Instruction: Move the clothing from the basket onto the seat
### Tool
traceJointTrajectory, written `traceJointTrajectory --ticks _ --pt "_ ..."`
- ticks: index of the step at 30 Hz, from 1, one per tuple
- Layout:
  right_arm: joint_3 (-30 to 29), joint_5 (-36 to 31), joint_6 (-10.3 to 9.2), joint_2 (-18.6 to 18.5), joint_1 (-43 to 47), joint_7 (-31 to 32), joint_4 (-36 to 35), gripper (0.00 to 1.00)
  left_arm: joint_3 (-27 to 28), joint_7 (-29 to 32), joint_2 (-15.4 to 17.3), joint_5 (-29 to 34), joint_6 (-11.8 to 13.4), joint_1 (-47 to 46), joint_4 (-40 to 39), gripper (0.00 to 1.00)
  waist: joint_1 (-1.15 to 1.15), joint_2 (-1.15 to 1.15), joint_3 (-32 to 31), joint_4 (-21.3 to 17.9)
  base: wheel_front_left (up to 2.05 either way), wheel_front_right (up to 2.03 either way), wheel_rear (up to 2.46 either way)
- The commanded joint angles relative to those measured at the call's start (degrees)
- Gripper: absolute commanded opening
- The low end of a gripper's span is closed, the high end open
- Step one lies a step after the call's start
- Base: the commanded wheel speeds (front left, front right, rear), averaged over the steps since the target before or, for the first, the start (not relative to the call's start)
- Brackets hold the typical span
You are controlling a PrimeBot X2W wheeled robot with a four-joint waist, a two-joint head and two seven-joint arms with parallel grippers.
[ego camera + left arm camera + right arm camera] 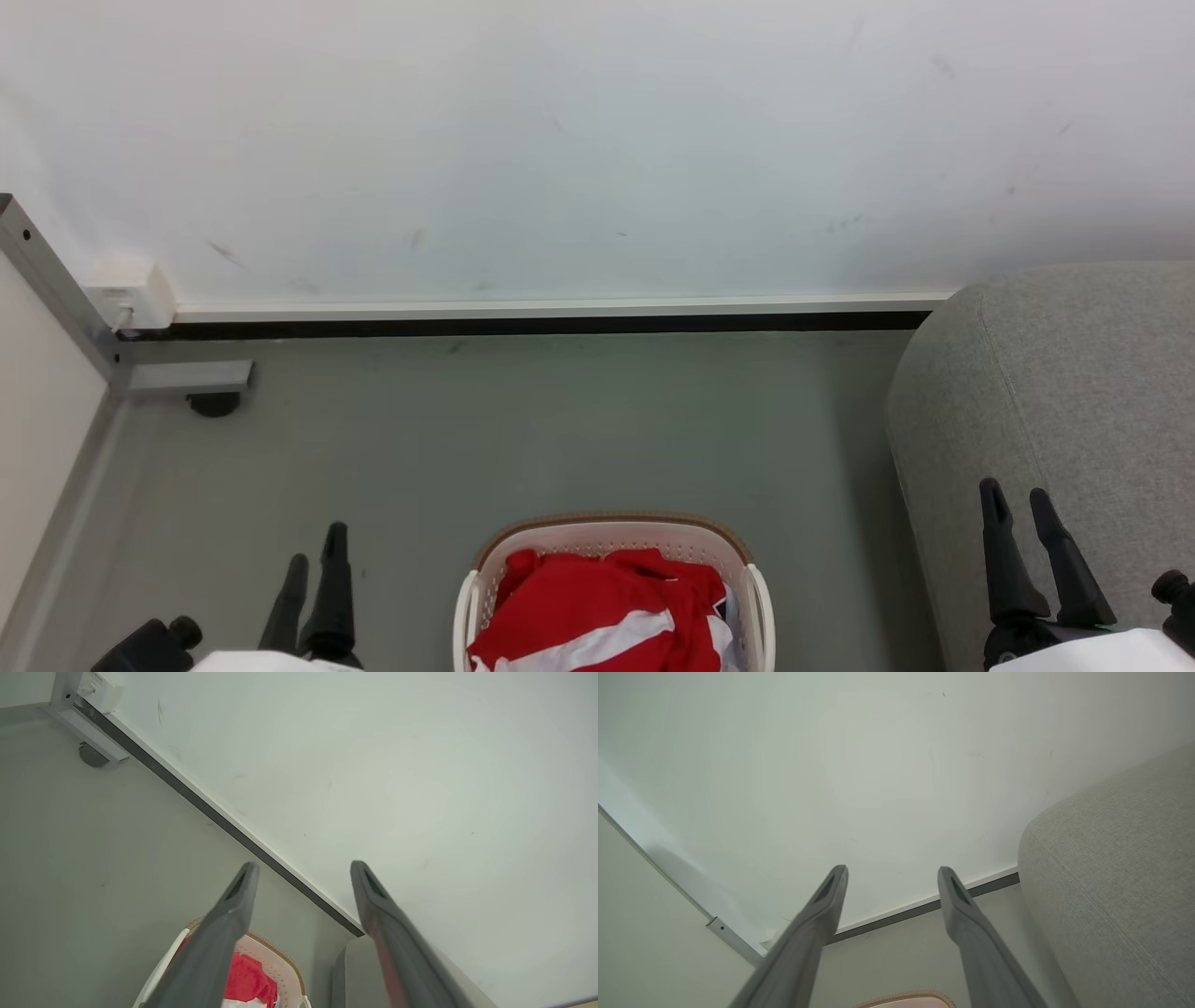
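The left gripper (317, 546) hangs just left of the laundry basket (611, 519), its two dark fingers apart with nothing between them. The left wrist view looks past them to the basket's brown rim and the wall beyond. The right gripper (1016, 492) hangs well to the basket's right, fingers likewise spread and empty. In the head view it stands in front of the edge of the grey sofa (1074, 392); whether it touches the fabric I cannot tell.

The red jerseys (597, 607) lie heaped inside the basket, a white stripe running across the top fold and a bit of pale cloth showing at the basket's right wall. The basket stands on a smooth grey-green floor (560, 420), near the sofa's rounded end but apart from it, with a strip of floor between them.

Beyond the basket the floor runs to a white wall (597, 140), scuffed with a few dark marks. Along the wall's base is a white skirting strip (560, 307) with a black band under it. Far to the basket's left, in the corner, a small white box (131, 291) sits on the wall beside a slanting grey metal rail (47, 271). The rail's short bar lies along the floor over a dark round foot (215, 404).
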Motion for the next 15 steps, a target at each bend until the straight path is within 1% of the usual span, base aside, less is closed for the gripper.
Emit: traceJointTrajectory --ticks 1,10,15 --pt "-1.0 -3.4 -0.05 0.2 -0.1 -0.2 -0.2 1.0 0.0 -0.7 0.5 2.7 -0.4 0.1 -0.6 1.0 0.0 0.0 0.0 -0.2 0.0 0.0 0.0" --pt "-2.4 -12.2 -0.06 1.6 0.2 -0.3 1.2 1.0 -0.2 -2.3 0.6 10.7 -1.1 0.4 -0.6 1.0 0.0 0.0 0.2 -0.8 0.0 0.0 0.0" --pt "-3.0 -15.9 -0.06 2.1 0.4 -0.3 1.7 1.0 -0.2 -2.9 0.6 13.5 -1.3 0.8 -0.7 1.0 0.0 0.0 0.2 -1.1 0.0 0.0 0.0"
